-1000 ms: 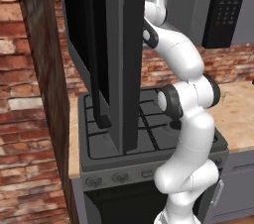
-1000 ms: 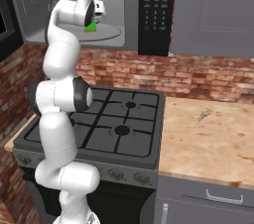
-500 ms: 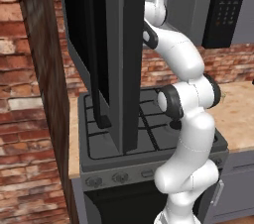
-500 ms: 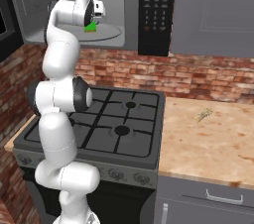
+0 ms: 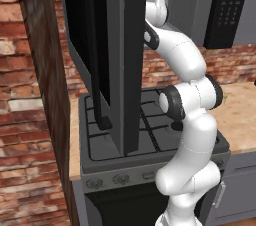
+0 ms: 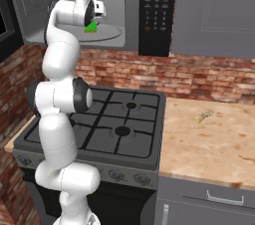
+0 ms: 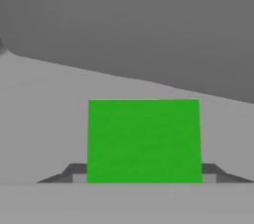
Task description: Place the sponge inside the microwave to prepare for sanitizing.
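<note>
A bright green sponge (image 6: 90, 27) sits inside the open microwave (image 6: 130, 30), just above the round turntable (image 6: 107, 33) in the light grey interior. In the hand view the sponge (image 7: 144, 141) lies between the two dark finger tips (image 7: 69, 172), which press against both of its sides, so the jaws of the gripper (image 6: 94, 19) are pinching it. The white arm reaches up from the base into the oven cavity. The microwave's dark glass door (image 5: 107, 55) swings wide open to the left, blocking much of the left base view. A black keypad panel (image 6: 157, 12) stands right of the cavity. Below is a black gas stove (image 6: 107, 124). On the counter (image 6: 209, 144) to the right lies a small pale object (image 6: 203, 115), well apart from everything else.
</note>
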Motion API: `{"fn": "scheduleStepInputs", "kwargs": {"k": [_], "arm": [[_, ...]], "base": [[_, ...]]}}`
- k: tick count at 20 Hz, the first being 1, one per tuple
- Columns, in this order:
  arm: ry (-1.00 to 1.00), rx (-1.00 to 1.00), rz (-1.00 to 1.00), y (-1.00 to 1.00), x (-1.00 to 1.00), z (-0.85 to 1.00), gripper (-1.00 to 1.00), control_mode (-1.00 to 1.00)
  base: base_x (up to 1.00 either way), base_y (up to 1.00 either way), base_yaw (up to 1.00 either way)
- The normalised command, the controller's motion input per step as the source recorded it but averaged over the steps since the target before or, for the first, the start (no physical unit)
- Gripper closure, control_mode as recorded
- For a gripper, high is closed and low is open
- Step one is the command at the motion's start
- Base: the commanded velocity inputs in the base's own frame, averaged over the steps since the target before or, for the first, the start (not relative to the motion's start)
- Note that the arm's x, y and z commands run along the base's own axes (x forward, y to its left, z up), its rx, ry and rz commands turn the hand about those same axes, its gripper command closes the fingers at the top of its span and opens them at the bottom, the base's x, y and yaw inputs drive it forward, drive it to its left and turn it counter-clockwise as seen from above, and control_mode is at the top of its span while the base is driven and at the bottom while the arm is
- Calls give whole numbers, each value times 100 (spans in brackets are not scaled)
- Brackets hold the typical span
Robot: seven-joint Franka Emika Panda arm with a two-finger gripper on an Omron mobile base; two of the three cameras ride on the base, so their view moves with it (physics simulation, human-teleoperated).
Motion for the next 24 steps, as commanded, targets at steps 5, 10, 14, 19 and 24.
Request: {"fn": "scheduleStepInputs", "kwargs": {"k": [5,10,14,19,24], "arm": [[0,2,0,0,0,-33,-100,-100],[0,5,0,0,0,-14,-100,-100],[0,5,0,0,-1,-1,-100,-100],[0,1,-2,0,-4,4,-100,-100],[0,0,-4,-1,-18,10,-100,-100]], "base": [[0,0,0],[0,0,0],[0,0,0],[0,0,0],[0,0,0]]}}
